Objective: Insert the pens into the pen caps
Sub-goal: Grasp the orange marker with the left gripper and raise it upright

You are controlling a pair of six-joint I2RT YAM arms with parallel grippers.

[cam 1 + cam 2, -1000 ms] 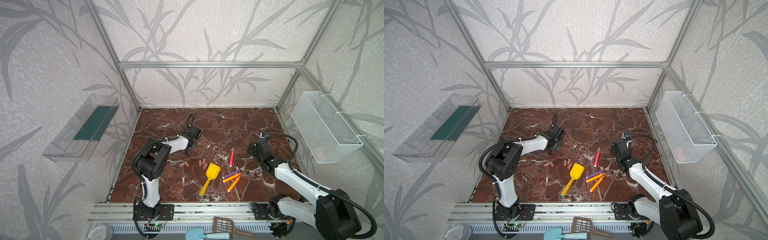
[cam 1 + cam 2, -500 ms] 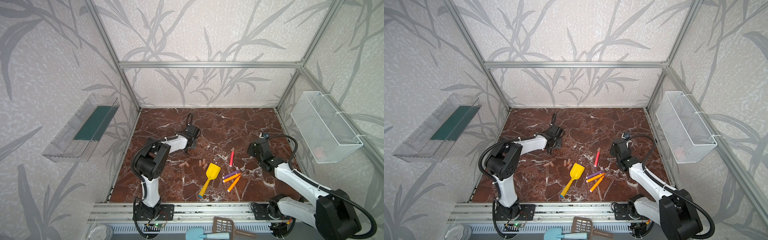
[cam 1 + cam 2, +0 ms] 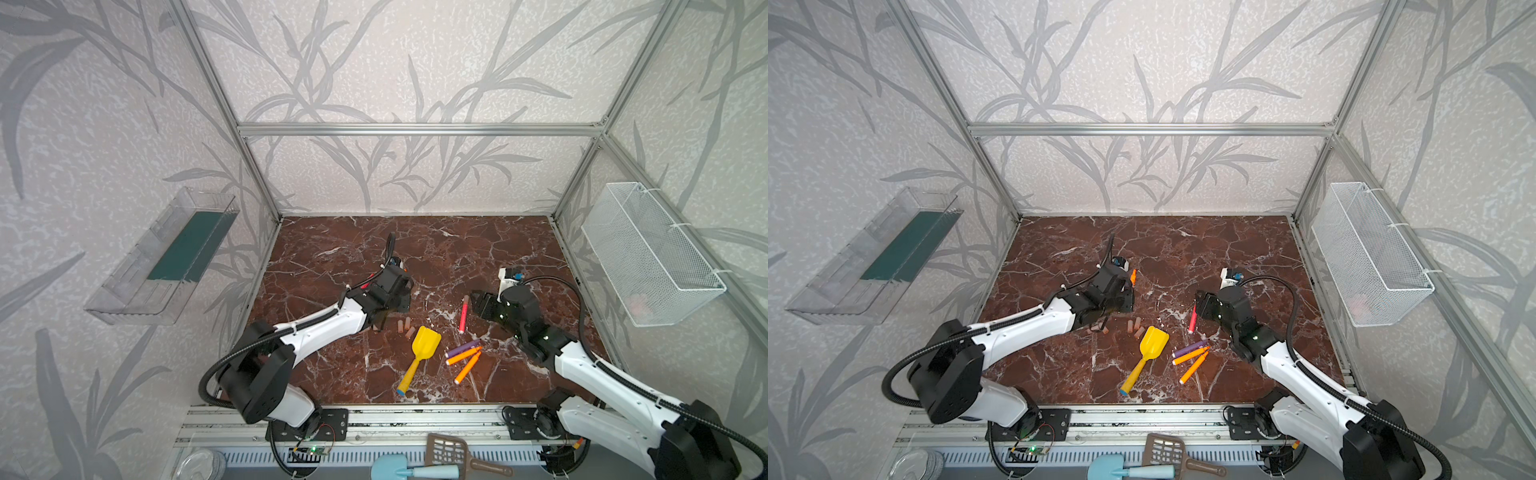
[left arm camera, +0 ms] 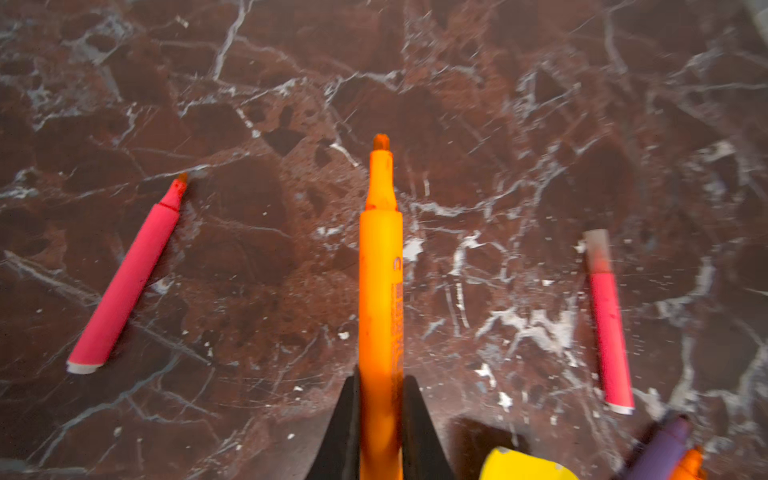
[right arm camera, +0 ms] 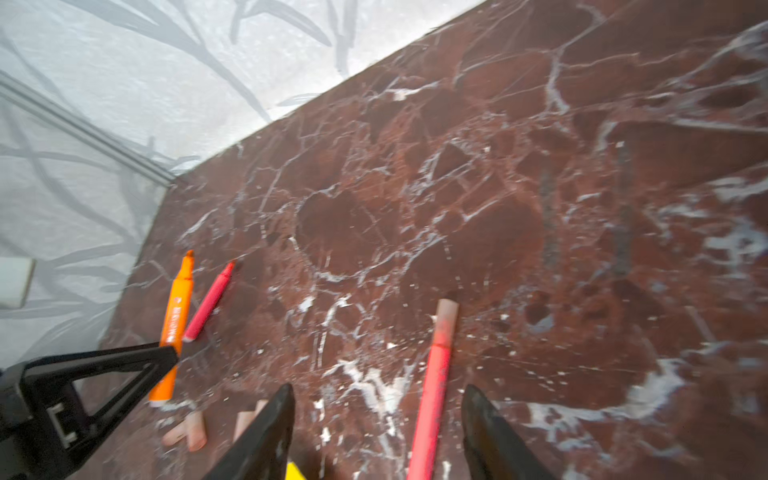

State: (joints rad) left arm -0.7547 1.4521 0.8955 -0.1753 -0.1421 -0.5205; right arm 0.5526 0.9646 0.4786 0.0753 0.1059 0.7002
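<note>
Over the last second the left end effector (image 4: 381, 376) has pinched the last bit shut, and the right end effector (image 5: 377, 387) has slid in toward the pens. From where I stand, the left one is clamped narrow on the orange pen (image 4: 380, 270), its bare tip pointing away from the wrist. I can tell that the pen is clear of the worktop (image 3: 457, 249). The right jaws stand wide and hold nothing, one on either side of a red-pink pen (image 5: 434, 386) that lies flat and already wears its cap (image 5: 446, 320). So I reckon that pen is done and the orange one is in hand. Next, the right arm would need to leave the finished pen, take one of the loose caps (image 3: 408, 321) just beside the yellow shovel (image 3: 424, 345), and line its open end up with the orange tip. A cluster of three more pens (image 3: 463, 356) waits near the shovel. Both wrist views show the grip. From above the wrist hides it, with just an orange tip peeking out in a top view. Both wrist views show an uncapped red-pink pen (image 4: 124, 286) that the left arm mostly hides in both top views.
</note>
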